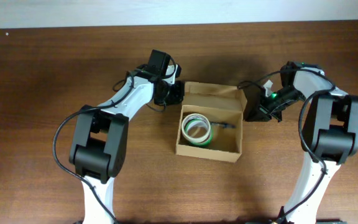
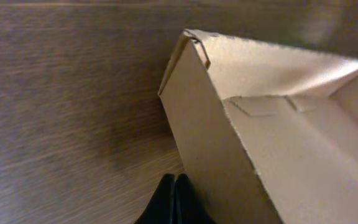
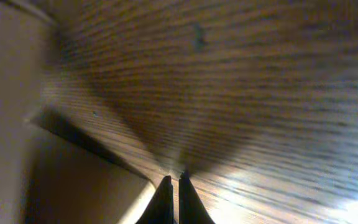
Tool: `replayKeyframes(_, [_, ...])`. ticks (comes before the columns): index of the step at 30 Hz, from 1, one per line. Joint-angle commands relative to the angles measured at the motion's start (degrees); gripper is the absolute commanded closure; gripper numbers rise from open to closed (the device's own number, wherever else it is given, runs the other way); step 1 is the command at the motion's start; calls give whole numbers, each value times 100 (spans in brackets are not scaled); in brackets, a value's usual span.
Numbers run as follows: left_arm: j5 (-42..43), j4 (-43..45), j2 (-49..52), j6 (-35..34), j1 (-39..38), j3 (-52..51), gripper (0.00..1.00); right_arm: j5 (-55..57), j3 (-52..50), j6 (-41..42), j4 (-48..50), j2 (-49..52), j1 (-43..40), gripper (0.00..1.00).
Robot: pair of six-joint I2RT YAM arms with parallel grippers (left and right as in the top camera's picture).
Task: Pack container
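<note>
Tan cardboard box (image 1: pixel 207 151) open, flap on far edge. At far-left corner: left gripper (image 1: pixel 169 94); beside right wall: right gripper (image 1: pixel 253 107). Both pressed together, empty.

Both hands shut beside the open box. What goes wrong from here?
1. The left hand sits shut by the container's far-left corner. A push there may slide or twist it instead of folding the lid flap.
2. The right hand is close to its right side. Thin cardboard could buckle inward toward the tape roll.
</note>
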Motion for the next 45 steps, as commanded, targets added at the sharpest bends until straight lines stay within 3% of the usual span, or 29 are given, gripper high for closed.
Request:
replayKeyframes(1, [-46,127,352,-190,-11,-94,98,-566,63,-153,92,195,39,96])
replayKeyframes(16, [173,671,352,-225,20,-83,96,-1875,350,-151,317,201,74,96])
replayKeyframes(27, [1847,1502,352,-227,529,46,92,-2133,380,-249,114,201,74,96])
replayKeyframes(37, [3556,2433,352,-739,1104,52,89,-2205,1025,-1198,-1064,201,74,96])
replayKeyframes(45, [3895,2806,352,-975,1187,57,87,-2181,1766,-1563,-1836,199,76,96])
